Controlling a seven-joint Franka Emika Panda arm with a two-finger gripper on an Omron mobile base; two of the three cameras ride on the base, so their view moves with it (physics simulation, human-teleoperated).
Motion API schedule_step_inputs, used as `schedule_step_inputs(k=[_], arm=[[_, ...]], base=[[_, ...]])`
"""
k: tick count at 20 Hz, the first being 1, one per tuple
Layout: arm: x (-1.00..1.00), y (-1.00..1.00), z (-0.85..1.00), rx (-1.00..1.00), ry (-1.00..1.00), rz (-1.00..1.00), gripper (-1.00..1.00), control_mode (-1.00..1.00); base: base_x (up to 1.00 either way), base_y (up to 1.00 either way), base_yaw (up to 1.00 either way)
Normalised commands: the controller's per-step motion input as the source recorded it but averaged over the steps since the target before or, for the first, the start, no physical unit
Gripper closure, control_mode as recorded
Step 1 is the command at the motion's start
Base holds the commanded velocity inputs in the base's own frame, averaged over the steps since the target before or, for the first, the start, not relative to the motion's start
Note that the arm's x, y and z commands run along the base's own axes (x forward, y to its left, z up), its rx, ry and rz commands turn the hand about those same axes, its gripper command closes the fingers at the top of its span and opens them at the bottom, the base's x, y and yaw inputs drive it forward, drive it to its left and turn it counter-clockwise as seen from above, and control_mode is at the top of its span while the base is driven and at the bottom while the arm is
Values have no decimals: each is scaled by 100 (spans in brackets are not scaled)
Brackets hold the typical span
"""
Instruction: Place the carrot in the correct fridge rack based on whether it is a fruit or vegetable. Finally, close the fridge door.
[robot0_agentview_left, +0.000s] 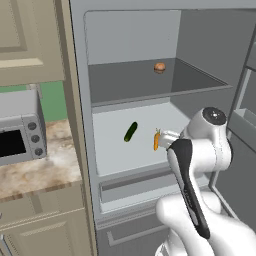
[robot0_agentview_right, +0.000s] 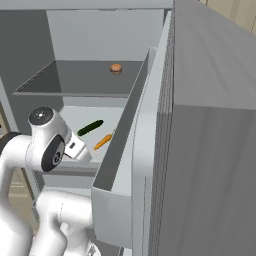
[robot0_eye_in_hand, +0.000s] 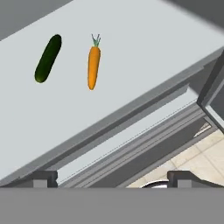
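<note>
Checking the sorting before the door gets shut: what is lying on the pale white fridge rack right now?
On the fridge rack lie the carrot and a dark green cucumber, side by side and apart. In the left base view the arm covers part of the rack's right side.

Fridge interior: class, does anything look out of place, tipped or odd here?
Nothing stands out. The carrot lies flat on the pale fridge rack beside the cucumber, apart from it. The round brownish item sits on the darker shelf above. The fridge door stands open.
</note>
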Motion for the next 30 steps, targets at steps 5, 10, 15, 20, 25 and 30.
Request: schedule_step_inputs(k=[5,10,15,20,25,30], arm=[[-2,6,-5,0,0,1,-100,100],[0,0,0,0,0,0,-100,100],[0,0,0,0,0,0,-100,100],[0,0,0,0,0,0,-100,100],[0,0,0,0,0,0,-100,100],[0,0,0,0,0,0,-100,100]], base=[[-73,15,1],[-100,6,0],[-100,0,0],[-100,5,-9],[-98,6,-30],[-65,0,-51]])
